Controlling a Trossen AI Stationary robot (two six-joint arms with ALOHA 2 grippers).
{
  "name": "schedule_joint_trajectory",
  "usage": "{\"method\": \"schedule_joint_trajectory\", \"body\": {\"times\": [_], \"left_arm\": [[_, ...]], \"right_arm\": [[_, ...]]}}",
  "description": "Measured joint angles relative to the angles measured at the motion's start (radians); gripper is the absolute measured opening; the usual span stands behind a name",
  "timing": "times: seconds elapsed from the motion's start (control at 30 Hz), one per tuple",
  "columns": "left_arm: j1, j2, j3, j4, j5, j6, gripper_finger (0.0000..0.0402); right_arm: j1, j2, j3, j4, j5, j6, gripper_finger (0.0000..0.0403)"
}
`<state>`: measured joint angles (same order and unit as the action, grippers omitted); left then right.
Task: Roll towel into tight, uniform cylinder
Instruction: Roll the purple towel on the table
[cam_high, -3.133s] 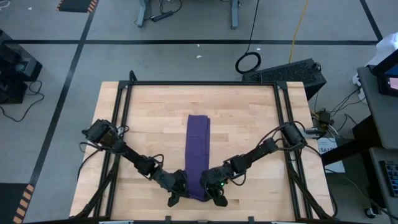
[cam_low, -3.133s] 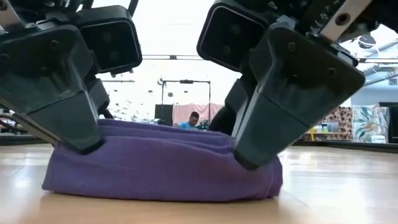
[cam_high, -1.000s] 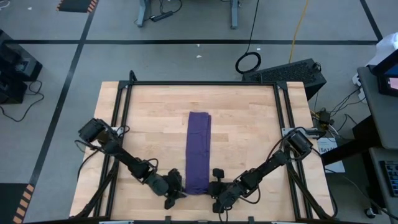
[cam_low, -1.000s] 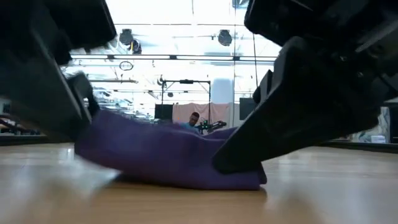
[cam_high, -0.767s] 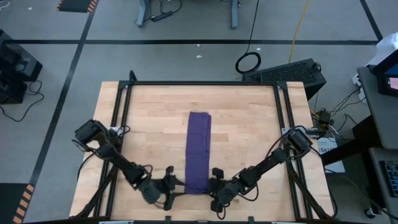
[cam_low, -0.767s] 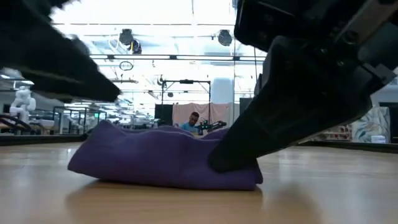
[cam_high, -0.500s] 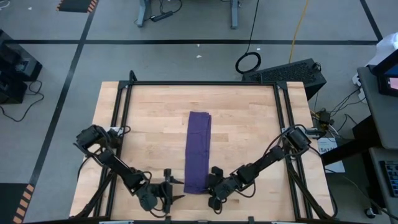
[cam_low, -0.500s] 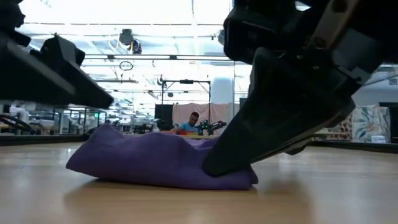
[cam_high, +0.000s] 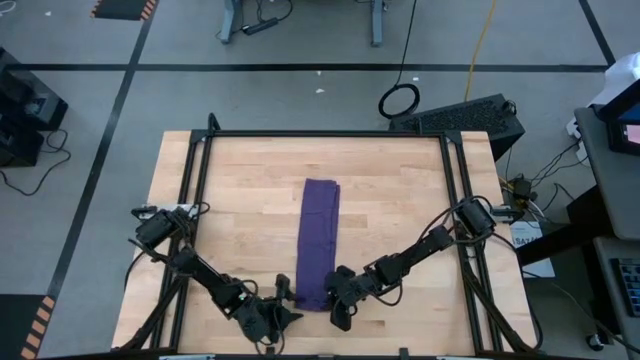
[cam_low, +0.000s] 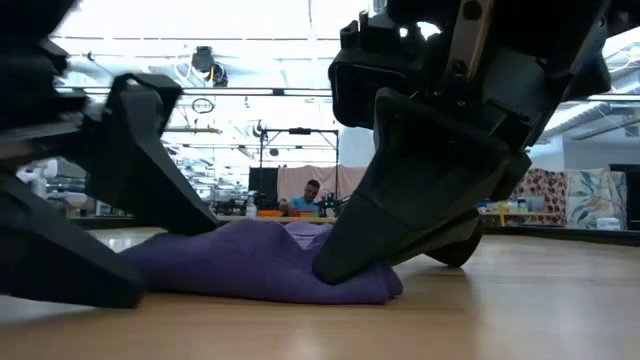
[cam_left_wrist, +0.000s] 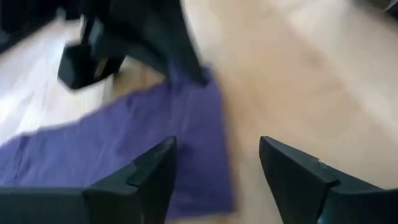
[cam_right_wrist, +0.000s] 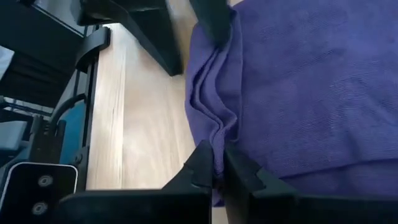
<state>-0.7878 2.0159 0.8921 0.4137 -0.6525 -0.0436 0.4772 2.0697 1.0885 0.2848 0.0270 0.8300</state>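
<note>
The table (cam_high: 400, 200) carries the towel (cam_high: 318, 240), a long folded strip. Right gripper (cam_right_wrist: 219, 163) pinches its near corner; left gripper (cam_left_wrist: 214, 171) hovers spread just beside it. Risk: a one-sided pull could skew the roll.

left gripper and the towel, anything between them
Only bare wood. In the left wrist view the open left gripper frames the towel edge with bare table beside it; the high view shows nothing else there.

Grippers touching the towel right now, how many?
1. The right gripper is pinching the near corner of the towel. The left gripper sits just beside that end, jaws open, off the cloth.
</note>
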Motion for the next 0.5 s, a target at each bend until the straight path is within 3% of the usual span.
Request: {"method": "schedule_joint_trajectory", "body": {"times": [0.33, 0.5], "left_arm": [[0.061, -0.007, 0.004, -0.069, 0.137, -0.087, 0.016], [0.071, -0.008, 0.007, -0.139, 0.164, -0.209, 0.0095]], "right_arm": [[-0.021, -0.001, 0.0, 0.002, -0.05, 0.018, 0.0011], [-0.021, -0.001, 0.0, 0.0, -0.011, -0.014, 0.0053]]}}
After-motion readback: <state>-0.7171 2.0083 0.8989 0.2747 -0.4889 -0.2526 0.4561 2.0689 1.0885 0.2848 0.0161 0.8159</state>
